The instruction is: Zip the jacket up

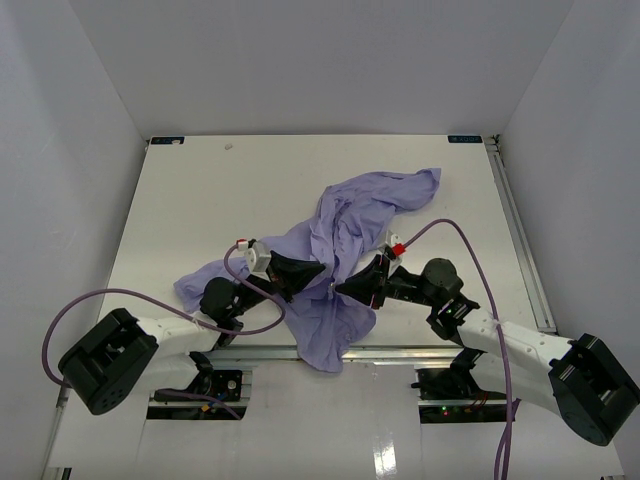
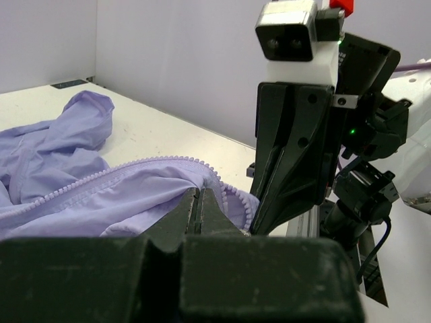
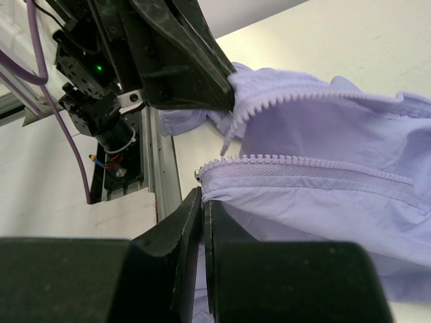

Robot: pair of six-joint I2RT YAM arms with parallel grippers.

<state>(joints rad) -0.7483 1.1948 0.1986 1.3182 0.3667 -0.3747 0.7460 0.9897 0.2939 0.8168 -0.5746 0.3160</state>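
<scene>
Left gripper [image 2: 201, 195] fingers are pressed fully together, with no gap between them. From the right wrist camera, the tip of this gripper [image 3: 229, 101] pinches the jacket [image 3: 323, 134] at the end of the upper zipper row [image 3: 303, 97], and lavender fabric bunches against the fingertips.

Right gripper [image 3: 203, 195] fingers are likewise pressed together. The tip meets the end of the lower zipper row [image 3: 303, 168], which runs off to the right along a folded fabric edge. From the left wrist camera, the right gripper [image 2: 252, 225] points down and touches the curved, toothed edge [image 2: 101, 176] of the jacket [image 2: 60, 175].

The two zipper rows lie apart – unjoined – and spread wider away from the gripper tips.

From the top camera, the left gripper [image 1: 318, 270] and right gripper [image 1: 340, 290] face each other tip to tip, just beside one another, over the lower middle of the jacket [image 1: 350, 220]. The garment lies crumpled on the white table [image 1: 200, 190], reaching from right of centre toward the near edge. One part trails left beside the left arm – another drapes over the metal rail [image 1: 400, 352] between the two arm bases. Purple cables [image 1: 70, 310] loop from each arm.
</scene>
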